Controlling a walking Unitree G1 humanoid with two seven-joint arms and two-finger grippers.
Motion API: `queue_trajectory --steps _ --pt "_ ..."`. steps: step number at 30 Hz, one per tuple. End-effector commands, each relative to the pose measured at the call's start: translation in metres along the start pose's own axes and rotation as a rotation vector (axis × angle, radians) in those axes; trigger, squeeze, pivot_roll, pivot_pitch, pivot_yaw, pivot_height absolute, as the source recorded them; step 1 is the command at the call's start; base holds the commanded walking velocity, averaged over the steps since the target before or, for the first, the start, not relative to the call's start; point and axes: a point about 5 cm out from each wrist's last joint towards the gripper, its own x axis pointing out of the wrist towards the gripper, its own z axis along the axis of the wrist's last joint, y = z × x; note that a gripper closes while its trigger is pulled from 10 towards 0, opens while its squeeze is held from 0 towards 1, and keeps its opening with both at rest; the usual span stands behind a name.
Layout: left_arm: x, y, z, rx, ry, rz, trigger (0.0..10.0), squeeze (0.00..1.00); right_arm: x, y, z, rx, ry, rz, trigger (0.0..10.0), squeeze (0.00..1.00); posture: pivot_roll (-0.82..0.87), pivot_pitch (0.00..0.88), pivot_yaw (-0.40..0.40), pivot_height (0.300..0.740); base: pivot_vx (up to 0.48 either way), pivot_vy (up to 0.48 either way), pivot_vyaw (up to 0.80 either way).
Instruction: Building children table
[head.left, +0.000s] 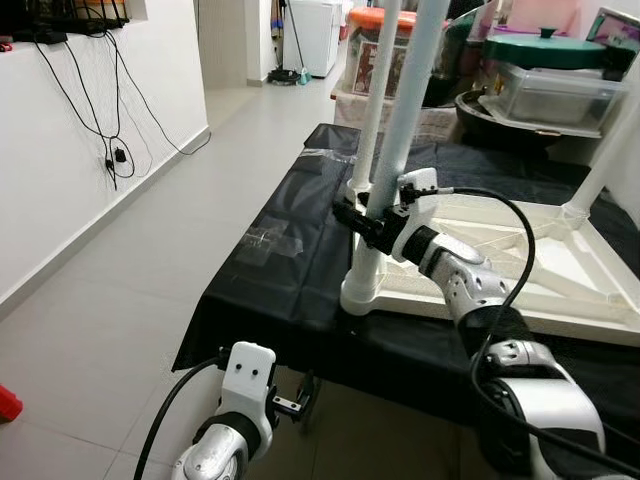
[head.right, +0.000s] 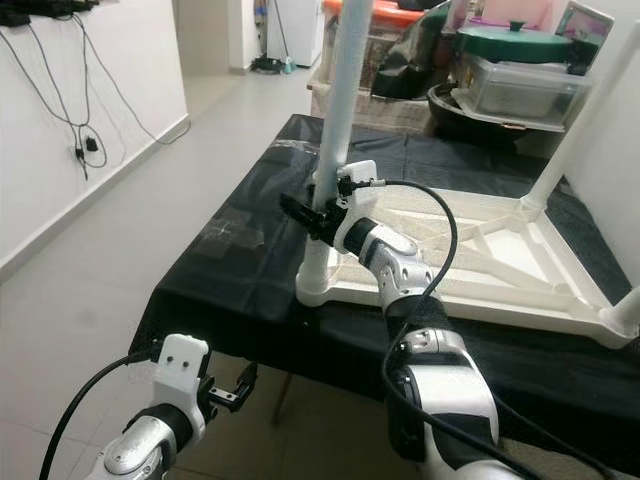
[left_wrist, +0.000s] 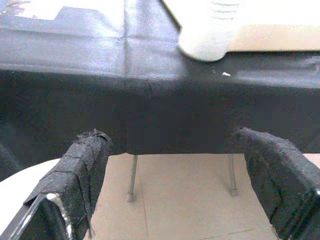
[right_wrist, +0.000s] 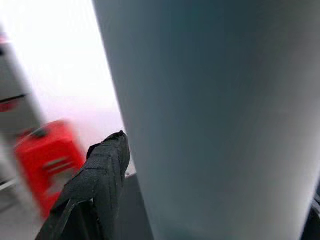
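Tiled room with a draped bench

A pale grey tile floor (head.left: 150, 260) runs beside a white wall (head.left: 60, 150), where black cables (head.left: 110, 110) hang to a plug. A black cloth (head.left: 290, 280) covers the bench. Beyond its far edge stand stacked storage boxes (head.left: 560, 90) and a white appliance (head.left: 315, 35).

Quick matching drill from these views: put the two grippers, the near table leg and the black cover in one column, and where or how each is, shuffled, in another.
1. right gripper
2. left gripper
3. near white table leg
4. black cover

a. spread over the work surface, under the upturned table
b. upright in a corner socket
c. around the leg, above the socket
d. open, low, in front of the cover's edge

Pairs: 1-c, 2-d, 3-b, 4-a
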Motion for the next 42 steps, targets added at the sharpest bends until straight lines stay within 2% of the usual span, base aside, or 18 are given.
queue_trajectory --steps 1,6,8,11,15,16,18,19,21,23,24,26,31,33,38,39,40,42 --pt "-0.003 -0.002 -0.002 0.008 0.000 -0.014 10.0 0.00 0.014 0.018 -0.008 0.006 0.062 0.170 10.0 0.00 0.10 0.000 -0.105 0.740 0.000 0.000 0.00" --pt "-0.015 -0.010 0.008 -0.006 -0.097 -0.058 10.0 0.00 0.023 0.037 -0.023 -0.002 0.153 0.380 10.0 0.00 0.12 0.000 -0.103 0.740 0.000 0.000 0.00" --pt "-0.023 -0.014 0.019 0.025 -0.173 -0.076 10.0 0.00 0.026 0.041 -0.034 -0.021 0.194 0.371 0.4 0.00 0.12 0.000 -0.105 0.740 0.000 0.000 0.00" --pt "-0.026 -0.016 0.022 0.046 -0.195 -0.085 10.0 0.00 0.027 0.040 -0.037 -0.024 0.200 0.342 0.0 0.00 0.13 0.000 -0.102 0.740 0.000 0.000 0.00" --pt "-0.029 -0.018 0.025 0.060 -0.218 -0.090 10.0 0.00 0.027 0.035 -0.038 -0.033 0.192 0.251 0.0 0.00 0.12 0.000 -0.102 0.740 0.000 0.000 0.00" --pt "-0.030 -0.019 0.027 0.069 -0.233 -0.087 10.0 0.00 0.025 0.026 -0.039 -0.041 0.180 0.128 0.0 0.00 0.12 0.000 -0.100 0.740 0.000 0.000 0.00" --pt "-0.030 -0.019 0.027 0.069 -0.233 -0.087 10.0 0.00 0.025 0.026 -0.039 -0.041 0.180 0.128 0.0 0.00 0.12 0.000 -0.100 0.740 0.000 0.000 0.00" --pt "-0.031 -0.018 0.029 0.073 -0.240 -0.074 10.0 0.00 0.021 0.018 -0.040 -0.035 0.162 0.009 0.0 0.00 0.12 0.000 -0.098 0.740 0.000 0.000 0.00" --pt "-0.031 -0.018 0.029 0.073 -0.240 -0.074 10.0 0.00 0.021 0.018 -0.040 -0.035 0.162 0.009 0.0 0.00 0.12 0.000 -0.098 0.740 0.000 0.000 0.00" --pt "-0.028 -0.010 0.028 0.073 -0.243 -0.029 10.0 0.00 0.005 -0.009 -0.042 -0.033 0.135 -0.409 0.0 0.00 0.09 0.000 -0.079 0.740 0.000 0.000 0.00" --pt "-0.028 -0.010 0.028 0.073 -0.243 -0.029 10.0 0.00 0.005 -0.009 -0.042 -0.033 0.135 -0.409 0.0 0.00 0.09 0.000 -0.079 0.740 0.000 0.000 0.00" --pt "-0.024 -0.005 0.025 0.066 -0.230 -0.012 10.0 0.00 -0.018 -0.026 -0.047 -0.019 0.102 -0.864 0.0 0.00 0.08 0.000 -0.070 0.740 0.000 0.000 0.00" --pt "-0.023 -0.004 0.024 0.064 -0.226 -0.012 10.0 0.00 -0.025 -0.029 -0.049 -0.020 0.092 -0.979 0.0 0.00 0.08 0.000 -0.070 0.740 0.000 0.000 0.00" --pt "-0.019 -0.004 0.022 0.075 -0.217 -0.019 10.0 0.00 -0.022 -0.011 -0.057 0.069 0.037 -1.162 0.0 0.00 0.08 0.000 -0.068 0.740 0.000 0.000 0.00" --pt "-0.016 -0.003 0.021 0.086 -0.212 -0.021 10.0 0.00 -0.008 0.007 -0.064 0.151 0.013 -1.221 0.0 0.00 0.08 0.000 -0.076 0.740 0.000 0.000 0.00" --pt "-0.014 -0.003 0.020 0.088 -0.210 -0.021 10.0 0.00 0.002 0.015 -0.067 0.182 0.008 -1.183 10.0 0.00 0.08 0.000 -0.077 0.740 0.000 0.000 0.00" --pt "-0.013 -0.003 0.020 0.089 -0.208 -0.021 10.0 0.00 0.011 0.021 -0.068 0.167 -0.006 -1.113 10.0 0.77 0.08 0.000 -0.079 0.740 0.000 0.000 0.00" --pt "-0.012 -0.003 0.019 0.089 -0.207 -0.022 10.0 0.00 0.016 0.025 -0.069 0.152 -0.015 -1.066 10.0 0.77 0.08 0.000 -0.079 0.740 0.000 0.000 0.00"
